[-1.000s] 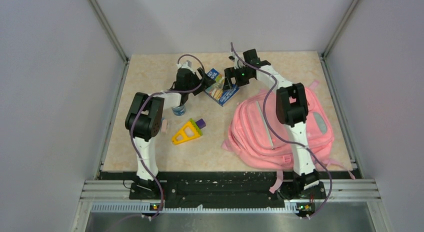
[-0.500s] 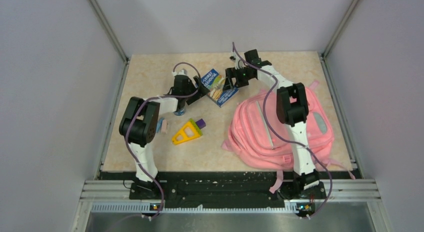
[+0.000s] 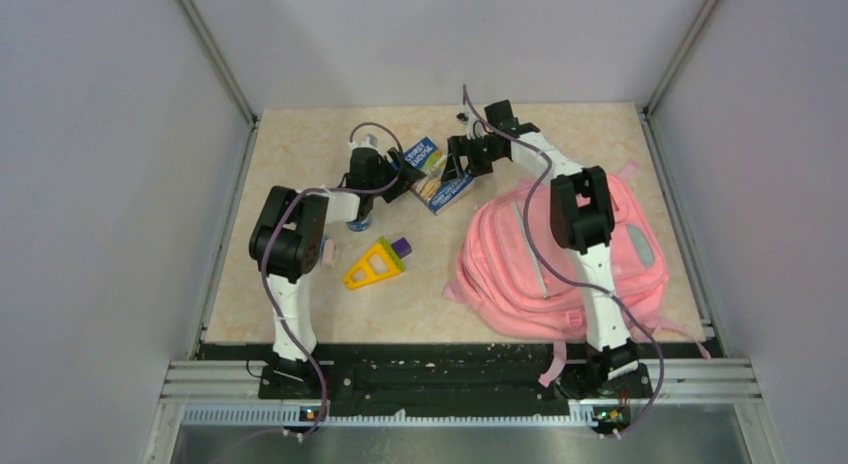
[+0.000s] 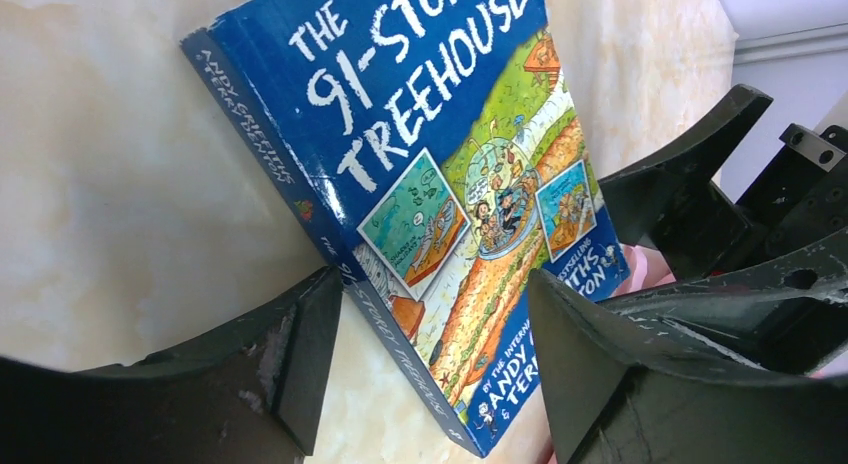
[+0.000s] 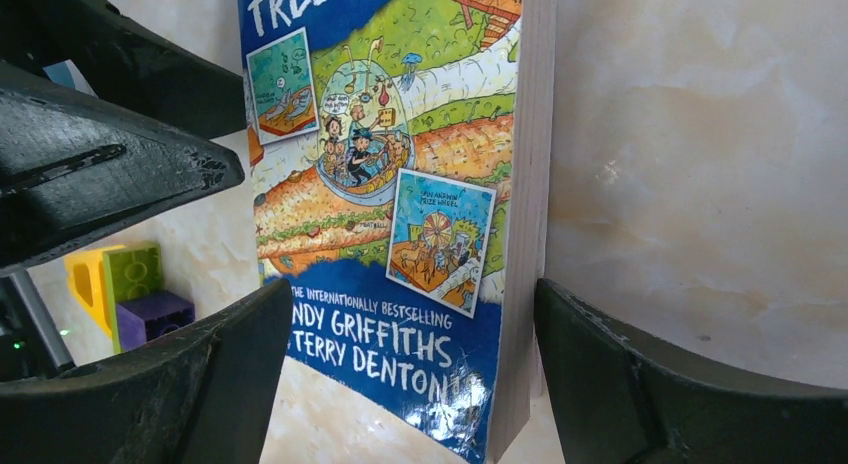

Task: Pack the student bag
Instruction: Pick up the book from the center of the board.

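Both claws close in on the book beside the student bag

The student bag (image 3: 500,259) lies flat on the counter (image 3: 300,154) under the right arm, with nothing going into it yet. Just off its far corner is the book (image 3: 433,174), which seems to have slid slightly away from the bag over the last second. The left claw (image 4: 435,284) has drawn in and narrowed a little. Its fingers are still apart, one against the spine and the other over the cover. The right claw (image 5: 415,289) has also narrowed, and its fingers now sit just beside both long edges of the book. I cannot tell whether it is squeezing. This looks like a two-armed pickup about to start, with the bagging step still ahead. Farther from the bag, a yellow toy (image 3: 372,266) waits.
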